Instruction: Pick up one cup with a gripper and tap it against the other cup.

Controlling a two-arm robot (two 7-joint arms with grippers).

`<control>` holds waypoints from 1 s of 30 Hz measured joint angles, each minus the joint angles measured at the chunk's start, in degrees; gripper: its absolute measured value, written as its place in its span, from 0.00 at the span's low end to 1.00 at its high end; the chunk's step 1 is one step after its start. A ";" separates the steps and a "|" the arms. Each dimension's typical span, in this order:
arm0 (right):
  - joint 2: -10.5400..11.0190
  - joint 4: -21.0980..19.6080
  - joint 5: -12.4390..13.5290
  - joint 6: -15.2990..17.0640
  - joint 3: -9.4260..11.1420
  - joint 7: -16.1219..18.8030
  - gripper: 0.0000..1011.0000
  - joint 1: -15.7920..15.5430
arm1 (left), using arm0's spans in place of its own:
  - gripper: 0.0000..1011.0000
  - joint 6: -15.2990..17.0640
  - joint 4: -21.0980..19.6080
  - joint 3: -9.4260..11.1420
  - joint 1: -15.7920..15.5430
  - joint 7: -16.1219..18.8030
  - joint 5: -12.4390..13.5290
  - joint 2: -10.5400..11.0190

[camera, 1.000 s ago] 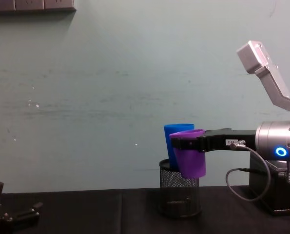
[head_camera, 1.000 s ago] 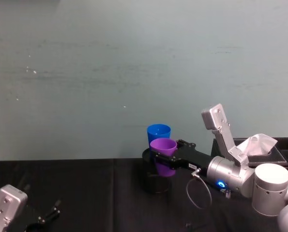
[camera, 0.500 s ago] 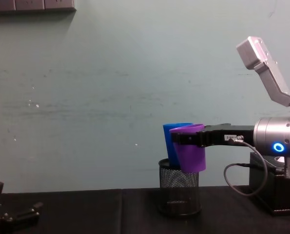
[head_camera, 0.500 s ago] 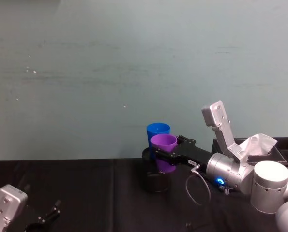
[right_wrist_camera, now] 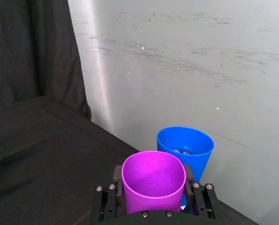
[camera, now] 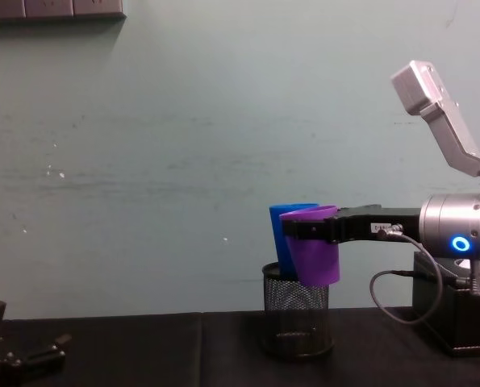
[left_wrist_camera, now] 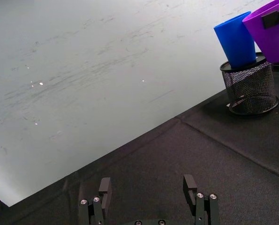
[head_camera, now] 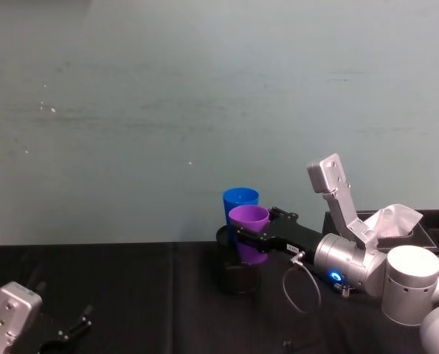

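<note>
Purple cup point(camera: 314, 256) in right gripper point(camera: 301, 230), label point(camera: 378, 228) illegible, touches blue cup point(camera: 278, 238).

mesh pen holder point(camera: 297, 326), tissue box point(head_camera: 434, 220), black tablecloth point(head_camera: 130, 295)

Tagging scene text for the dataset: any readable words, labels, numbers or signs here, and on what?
White label on the right gripper, which holds the purple cup: dark print, too small to read.
Purple cup, blue cup, mesh holder: plain, no text.
Left gripper, parked low on the left: no label.
No text in these views can be read.
</note>
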 joint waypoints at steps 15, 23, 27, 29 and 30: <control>0.03 -0.02 0.01 -0.01 -0.05 0.01 0.72 -0.03 | 0.99 0.00 0.00 0.00 0.00 0.00 0.00 0.00; 0.03 -0.07 0.08 0.00 -0.06 0.00 0.72 -0.06 | 0.99 0.00 0.00 0.00 0.00 0.00 0.00 0.00; 0.03 -0.07 0.09 0.00 -0.06 0.00 0.72 -0.06 | 0.99 0.00 0.00 0.00 0.01 0.00 0.00 0.00; 0.03 -0.07 0.09 0.00 -0.06 0.00 0.72 -0.06 | 0.99 0.00 0.00 0.00 0.01 0.00 0.00 0.00; 0.03 -0.07 0.09 0.00 -0.06 0.00 0.72 -0.06 | 0.99 0.00 0.00 0.00 0.00 0.00 0.00 0.00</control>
